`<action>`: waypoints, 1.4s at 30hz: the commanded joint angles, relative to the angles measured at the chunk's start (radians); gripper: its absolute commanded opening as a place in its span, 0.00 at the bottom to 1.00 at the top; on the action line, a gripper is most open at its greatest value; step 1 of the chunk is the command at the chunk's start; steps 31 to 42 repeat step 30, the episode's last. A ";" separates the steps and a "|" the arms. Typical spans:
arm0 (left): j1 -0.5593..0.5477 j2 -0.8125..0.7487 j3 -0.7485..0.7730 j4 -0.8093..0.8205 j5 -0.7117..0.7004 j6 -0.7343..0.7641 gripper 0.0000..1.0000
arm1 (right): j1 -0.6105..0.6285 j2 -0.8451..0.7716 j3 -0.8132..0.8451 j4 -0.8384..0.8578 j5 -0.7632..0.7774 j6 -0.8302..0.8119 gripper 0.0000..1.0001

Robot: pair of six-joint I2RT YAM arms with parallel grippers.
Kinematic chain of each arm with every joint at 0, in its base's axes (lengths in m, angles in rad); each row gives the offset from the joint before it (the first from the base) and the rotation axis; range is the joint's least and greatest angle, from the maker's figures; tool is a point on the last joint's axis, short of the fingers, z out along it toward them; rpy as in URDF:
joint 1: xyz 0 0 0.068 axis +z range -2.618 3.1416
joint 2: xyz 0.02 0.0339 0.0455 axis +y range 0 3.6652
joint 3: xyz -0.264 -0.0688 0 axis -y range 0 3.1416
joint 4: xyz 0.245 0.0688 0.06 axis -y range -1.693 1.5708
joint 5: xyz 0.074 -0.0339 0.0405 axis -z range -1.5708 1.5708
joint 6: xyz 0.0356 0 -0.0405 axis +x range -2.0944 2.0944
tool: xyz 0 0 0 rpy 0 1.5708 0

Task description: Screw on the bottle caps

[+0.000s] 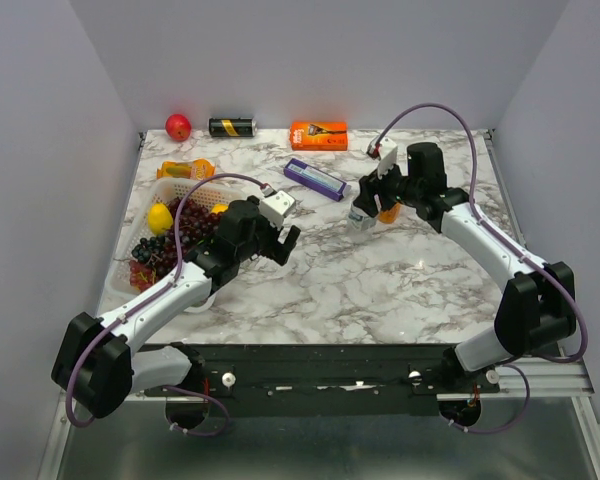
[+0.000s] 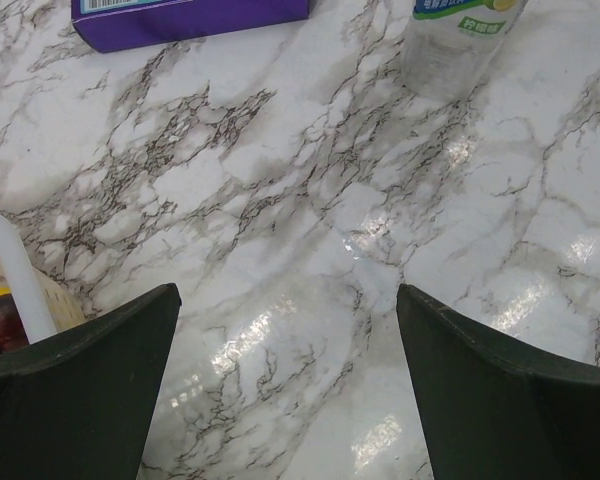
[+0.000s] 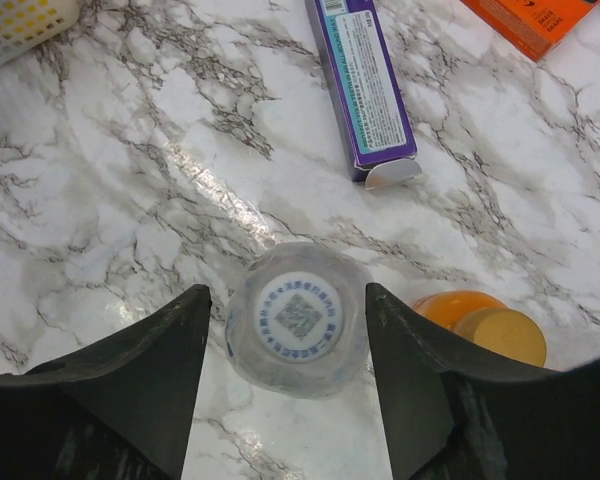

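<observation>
Loosely, right fingers (image 3: 130, 385) around bottle (image 3: 298, 318)

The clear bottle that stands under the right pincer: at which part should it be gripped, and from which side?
Grip the clear bottle on its round body just below the top, coming in at a slant from the right and above. It stands upright, and the open right pincer has one finger on each side. Keep one finger between it and the orange bottle close beside.

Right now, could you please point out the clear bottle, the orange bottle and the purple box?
clear bottle (image 3: 298, 318), right wrist view, its printed round top.
orange bottle (image 3: 488, 326), right wrist view, its top.
purple box (image 3: 365, 90), right wrist view, its printed face.
</observation>
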 commanded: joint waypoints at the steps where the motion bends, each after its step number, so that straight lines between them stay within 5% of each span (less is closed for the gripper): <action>1: 0.009 0.005 0.024 -0.009 0.028 0.017 0.99 | -0.003 -0.023 0.082 -0.013 0.019 -0.020 0.79; 7: 0.015 0.013 0.027 0.011 0.033 0.020 0.99 | -0.005 -0.080 0.198 -0.148 0.015 -0.063 0.99; 13: 0.024 0.014 0.030 0.031 0.028 0.006 0.99 | -0.003 -0.167 0.247 -0.240 0.013 0.008 0.99; 22: 0.032 0.014 0.038 0.046 0.034 0.018 0.99 | -0.005 -0.247 0.271 -0.371 0.404 0.171 1.00; 42: 0.059 0.120 0.142 0.004 -0.002 0.036 0.99 | -0.003 -0.273 0.222 -0.329 0.365 0.164 1.00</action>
